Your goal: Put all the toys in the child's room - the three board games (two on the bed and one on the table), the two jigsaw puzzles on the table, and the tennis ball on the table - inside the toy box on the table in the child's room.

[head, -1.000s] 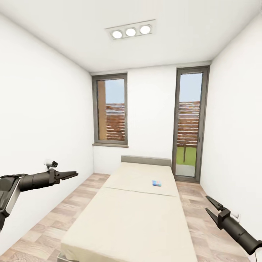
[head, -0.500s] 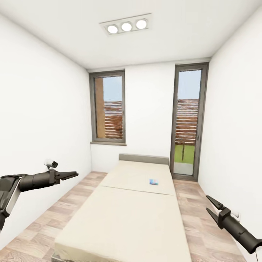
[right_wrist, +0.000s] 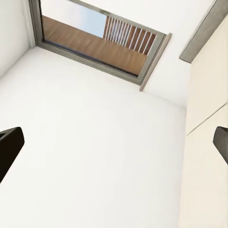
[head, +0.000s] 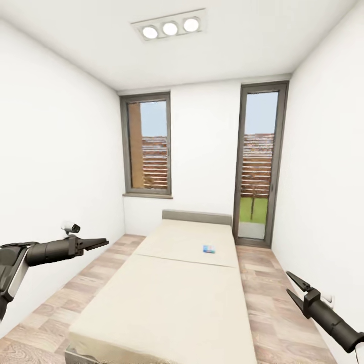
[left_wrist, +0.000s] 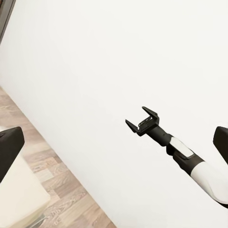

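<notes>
A small blue board game (head: 209,248) lies flat on the far section of the cream bed (head: 172,298), close to the grey headboard (head: 196,217). My left gripper (head: 104,242) hangs open over the floor left of the bed, far from the game. My right gripper (head: 288,282) is open low at the right, beside the bed. The left wrist view looks across at the right gripper (left_wrist: 136,115), open and holding nothing. The table, toy box, jigsaw puzzles and tennis ball are out of view.
This is a narrow white-walled room with wood-plank floor (head: 76,288) on both sides of the bed. A grey-framed window (head: 146,151) and a tall glazed door (head: 257,162) stand in the far wall. The right wall (head: 328,202) is close to my right arm.
The whole view has shifted: the bed and windows sit a little higher and farther left, and more of the bed's near end shows. Both arms keep their place in the picture. The blue game has not moved on the bed.
</notes>
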`<state>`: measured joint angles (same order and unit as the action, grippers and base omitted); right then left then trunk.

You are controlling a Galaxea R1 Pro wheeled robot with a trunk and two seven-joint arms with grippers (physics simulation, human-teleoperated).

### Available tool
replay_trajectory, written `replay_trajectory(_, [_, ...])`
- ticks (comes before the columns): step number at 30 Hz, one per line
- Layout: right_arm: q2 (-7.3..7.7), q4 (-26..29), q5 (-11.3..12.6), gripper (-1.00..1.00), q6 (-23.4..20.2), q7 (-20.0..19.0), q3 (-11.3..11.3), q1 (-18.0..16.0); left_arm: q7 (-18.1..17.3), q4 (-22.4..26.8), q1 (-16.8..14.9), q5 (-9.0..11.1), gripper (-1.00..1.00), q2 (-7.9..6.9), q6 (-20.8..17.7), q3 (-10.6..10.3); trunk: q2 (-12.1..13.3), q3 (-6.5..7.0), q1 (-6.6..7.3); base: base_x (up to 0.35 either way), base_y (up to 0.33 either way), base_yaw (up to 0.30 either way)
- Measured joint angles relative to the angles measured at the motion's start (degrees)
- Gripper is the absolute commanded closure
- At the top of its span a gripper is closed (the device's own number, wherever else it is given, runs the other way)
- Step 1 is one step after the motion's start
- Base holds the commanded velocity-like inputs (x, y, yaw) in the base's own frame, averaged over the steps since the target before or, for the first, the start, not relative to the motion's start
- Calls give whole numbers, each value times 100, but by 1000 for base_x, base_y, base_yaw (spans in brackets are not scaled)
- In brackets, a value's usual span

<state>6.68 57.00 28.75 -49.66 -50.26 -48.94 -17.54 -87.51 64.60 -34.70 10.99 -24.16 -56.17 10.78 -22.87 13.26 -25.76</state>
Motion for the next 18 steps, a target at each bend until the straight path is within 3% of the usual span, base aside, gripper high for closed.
replay_trajectory(12, [0, -1, -1, -100, 4, -2, 0, 0, 12, -1, 1, -6, -100, 0, 0, -3, 0, -114, 0, 4, -281, 0])
replay_trajectory(18, [-9, 4, 2, -100, 13, -2, 0, 0, 23, -1, 0, -6, -100, 0, -8, -4, -1, -156, 2, 112, -296, 0])
